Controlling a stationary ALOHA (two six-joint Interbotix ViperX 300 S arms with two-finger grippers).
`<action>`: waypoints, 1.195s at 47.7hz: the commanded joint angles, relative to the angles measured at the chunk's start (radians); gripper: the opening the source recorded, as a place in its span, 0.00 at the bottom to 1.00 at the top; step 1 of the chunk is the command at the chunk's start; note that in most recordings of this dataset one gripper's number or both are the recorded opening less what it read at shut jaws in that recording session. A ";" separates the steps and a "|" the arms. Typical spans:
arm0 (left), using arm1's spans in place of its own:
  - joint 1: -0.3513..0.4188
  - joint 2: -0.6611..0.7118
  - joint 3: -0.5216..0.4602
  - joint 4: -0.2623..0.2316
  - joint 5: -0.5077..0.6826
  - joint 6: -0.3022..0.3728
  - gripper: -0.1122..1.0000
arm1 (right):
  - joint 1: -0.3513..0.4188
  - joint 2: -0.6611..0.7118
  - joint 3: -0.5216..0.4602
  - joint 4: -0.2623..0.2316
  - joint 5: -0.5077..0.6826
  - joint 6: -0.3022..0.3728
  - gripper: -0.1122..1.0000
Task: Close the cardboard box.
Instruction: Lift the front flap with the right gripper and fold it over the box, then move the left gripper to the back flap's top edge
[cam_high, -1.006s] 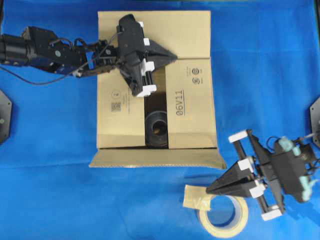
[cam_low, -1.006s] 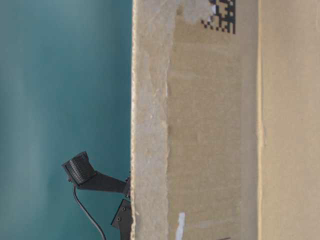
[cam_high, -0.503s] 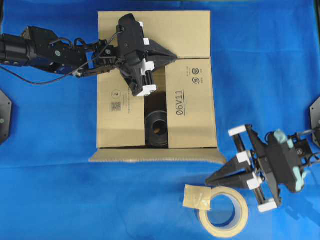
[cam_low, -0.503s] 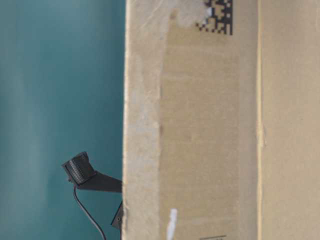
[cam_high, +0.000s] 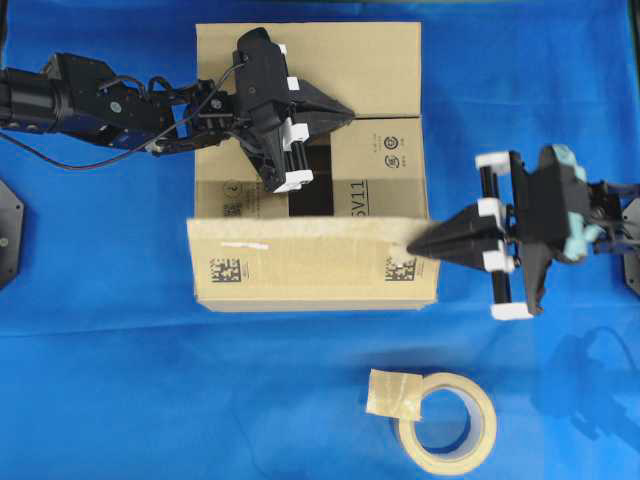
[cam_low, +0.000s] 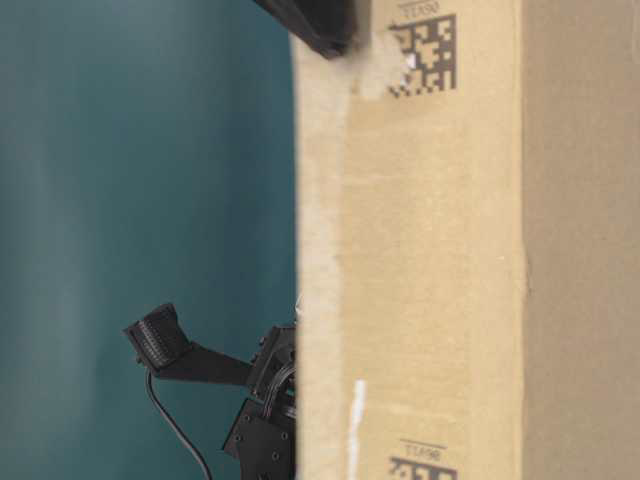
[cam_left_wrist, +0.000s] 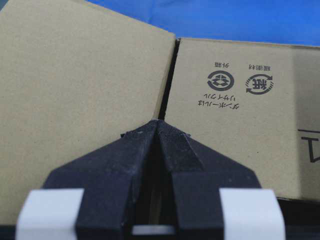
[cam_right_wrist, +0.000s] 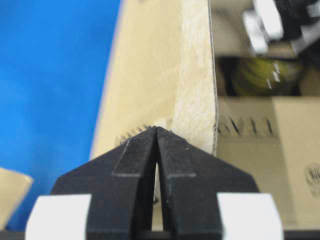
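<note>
The right gripper (cam_high: 418, 243), at the right of the overhead view, has its fingers pressed together into a point. That point rests against the right end of the near flap (cam_high: 310, 260), apparently pushing rather than pinching; the wrist view shows the shut tips right against the flap's raw edge. The flap stands part-raised and tilted inward over the box (cam_high: 380, 60), so the push looks meant to fold it down.

The left gripper (cam_high: 345, 113), upper middle of the overhead view, also has its fingers closed together. It rests where the far flap (cam_high: 350, 65) meets the right inner flap (cam_high: 390, 165), seemingly pinning them flat so they do not spring up while the near flap comes over.

The box sits at the centre of the blue table (cam_high: 100, 380). A dark gap (cam_high: 310, 190) still shows between the inner flaps.

A tape roll (cam_high: 447, 429) lies on the table at lower right, apart from the box.
</note>
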 joint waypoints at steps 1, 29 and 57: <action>0.003 -0.015 -0.006 0.000 -0.002 -0.002 0.10 | -0.031 0.018 -0.012 0.008 0.029 -0.002 0.10; 0.003 -0.025 -0.009 0.000 0.002 -0.009 0.10 | -0.041 0.118 -0.020 0.017 0.029 0.000 0.10; 0.071 -0.249 -0.192 0.002 0.360 0.012 0.10 | -0.046 0.118 -0.021 0.017 0.021 -0.002 0.10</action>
